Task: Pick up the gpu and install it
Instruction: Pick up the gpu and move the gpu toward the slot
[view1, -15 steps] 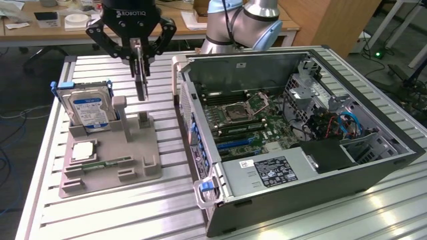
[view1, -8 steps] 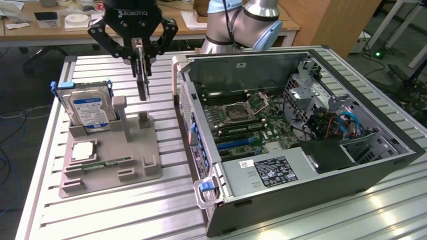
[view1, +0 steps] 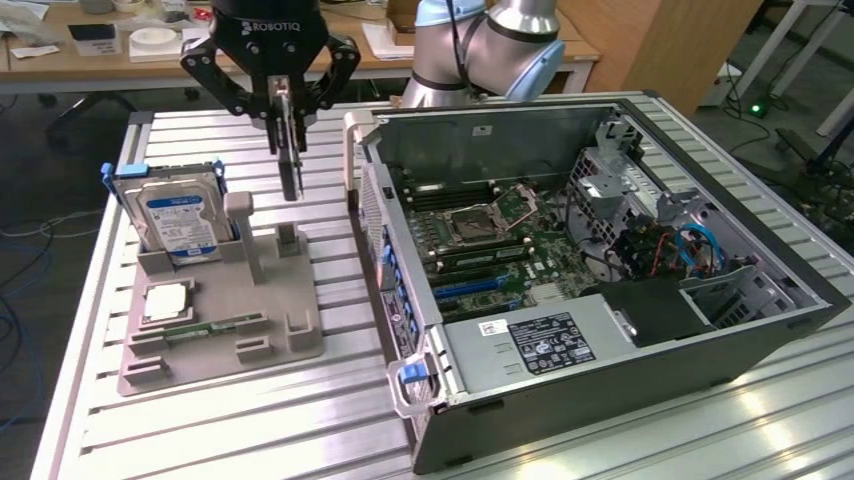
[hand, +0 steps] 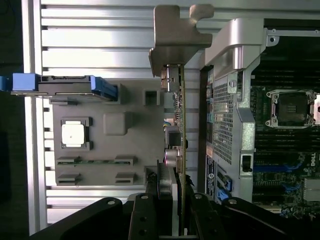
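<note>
Wrist view first: we've got the jaws clamped shut on the gpu (hand: 181, 125), one on each flat face. The card hangs edge-on with its silver bracket (hand: 175, 35) at the end away from the jaws. In the exterior view it's up in the air, clear of the grey holder tray (view1: 254, 300) and above the tray's upright post (view1: 287, 240), touching nothing but the jaws.

So we'd call the pick-up done. The install isn't: the card sits to the exterior view's left of the open computer case (view1: 641, 380), not over the motherboard (view1: 507, 250). The hard drive (view1: 176, 222) sits in its tray slot, and the tray and case stand on the slatted counter (view1: 267, 420).
</note>
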